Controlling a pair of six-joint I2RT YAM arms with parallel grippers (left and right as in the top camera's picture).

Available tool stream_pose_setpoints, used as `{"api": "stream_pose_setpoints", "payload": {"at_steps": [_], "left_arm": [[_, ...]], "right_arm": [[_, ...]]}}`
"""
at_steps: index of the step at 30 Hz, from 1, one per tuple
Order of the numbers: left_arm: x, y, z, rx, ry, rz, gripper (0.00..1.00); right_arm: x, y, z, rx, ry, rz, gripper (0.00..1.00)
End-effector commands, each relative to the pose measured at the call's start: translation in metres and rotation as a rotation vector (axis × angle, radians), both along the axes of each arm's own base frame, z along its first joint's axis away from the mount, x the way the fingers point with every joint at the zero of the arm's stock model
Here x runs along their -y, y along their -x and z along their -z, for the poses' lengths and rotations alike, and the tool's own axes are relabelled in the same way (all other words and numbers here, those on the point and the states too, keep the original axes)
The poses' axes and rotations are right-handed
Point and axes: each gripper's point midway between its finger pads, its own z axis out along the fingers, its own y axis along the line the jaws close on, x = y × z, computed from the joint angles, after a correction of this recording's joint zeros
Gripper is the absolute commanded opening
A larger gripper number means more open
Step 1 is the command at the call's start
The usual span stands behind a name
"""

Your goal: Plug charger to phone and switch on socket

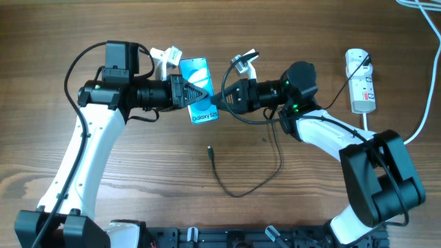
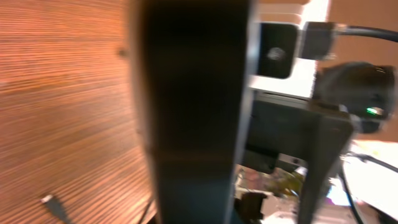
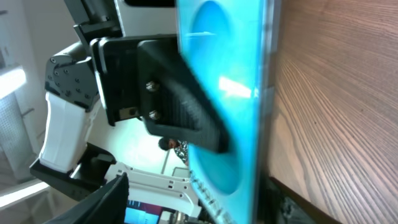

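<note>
Table [image 1: 138, 158]: brown wood grain fills your overhead view, and both arms reach in from the 6 o'clock edge.
Phone [image 1: 194, 69]: sits near 12 o'clock of the table centre, teal screen facing the overhead camera. Its long axis runs roughly 11 to 5, with the black text at the 5 o'clock end. It is held up off the wood.
Left gripper [image 1: 200, 94]: comes in from 9 o'clock and is clamped across the middle of the phone. In your right wrist view, one dark finger [image 3: 186, 118] lies flat on the screen.
Right gripper [image 1: 222, 98]: comes in from 3 o'clock and is right at the phone's 3 o'clock edge. Its fingers are spread.
Charger [image 1: 238, 193]: thin black cable lying loose on the wood, looping towards 6 o'clock and then climbing to the right arm.
Connector tip [image 1: 209, 148]: lies free at 6 o'clock of the phone, apart from it and from both grippers. It also shows at 7 o'clock in your left wrist view [image 2: 55, 206].
Socket [image 1: 361, 83]: white strip at 2 o'clock, well apart from both grippers. The switch is too small to read.
White cable [image 1: 413, 7]: thicker, and runs along the 3 o'clock edge.
</note>
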Motion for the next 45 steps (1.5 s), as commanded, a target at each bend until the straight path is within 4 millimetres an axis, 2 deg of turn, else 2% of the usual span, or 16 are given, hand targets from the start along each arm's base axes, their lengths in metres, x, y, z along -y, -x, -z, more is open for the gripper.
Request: {"api": "stream_pose_setpoints", "payload": {"at_steps": [1, 5, 7, 11, 15, 19, 21, 24, 28, 31, 33, 36, 37, 41, 43, 45], "left_arm": [[-0.022, -0.009, 0.02, 0.008, -0.187, -0.098, 0.04], [-0.052, -0.008, 0.053, -0.08, -0.382, -0.222, 0.05], [-0.058, -0.003, 0.067, -0.123, -0.413, -0.246, 0.05], [-0.077, 0.007, 0.111, -0.291, -0.512, -0.362, 0.04], [-0.08, 0.019, 0.148, -0.443, -0.544, -0.382, 0.04], [-0.073, 0.027, 0.173, -0.522, -0.58, -0.338, 0.05], [-0.07, 0.032, 0.188, -0.559, -0.633, -0.337, 0.05], [-0.066, 0.04, 0.205, -0.6, -0.705, -0.329, 0.06], [-0.048, 0.055, 0.227, -0.636, -0.757, -0.245, 0.06], [-0.047, 0.057, 0.232, -0.606, -0.825, -0.246, 0.14], [-0.049, 0.056, 0.233, -0.589, -0.857, -0.26, 0.15], [-0.048, 0.053, 0.233, -0.578, -0.851, -0.263, 0.13], [-0.048, 0.051, 0.233, -0.573, -0.848, -0.266, 0.04], [-0.049, 0.04, 0.231, -0.562, -0.82, -0.302, 0.04], [-0.053, 0.031, 0.221, -0.598, -0.763, -0.328, 0.04], [-0.052, 0.017, 0.203, -0.652, -0.612, -0.354, 0.04]], "right_arm": [[-0.002, 0.001, 0.002, -0.01, 0.005, -0.015, 0.97], [-0.002, 0.002, 0.008, -0.018, 0.019, -0.023, 1.0], [-0.002, 0.002, 0.017, -0.008, 0.034, -0.025, 1.0], [-0.002, -0.001, 0.041, 0.023, 0.081, 0.005, 1.0], [0.004, -0.015, 0.096, -0.118, 0.274, 0.155, 1.0], [0.023, -0.015, 0.149, -0.247, 0.505, 0.272, 1.0], [0.033, -0.013, 0.167, -0.304, 0.6, 0.321, 1.0], [0.042, -0.014, 0.181, -0.324, 0.669, 0.369, 1.0], [0.05, -0.014, 0.19, -0.332, 0.726, 0.402, 1.0], [0.054, -0.008, 0.196, -0.284, 0.762, 0.373, 0.99], [0.056, -0.006, 0.196, -0.238, 0.785, 0.339, 0.91], [0.069, -0.013, 0.181, -0.192, 0.937, 0.317, 0.81], [0.073, -0.018, 0.169, -0.153, 1.001, 0.303, 0.76], [0.077, -0.02, 0.138, -0.004, 1.212, 0.274, 0.59], [0.069, -0.008, 0.139, 0.045, 1.271, 0.243, 0.56], [0.047, 0.01, 0.141, 0.107, 1.285, 0.184, 0.53]]}}
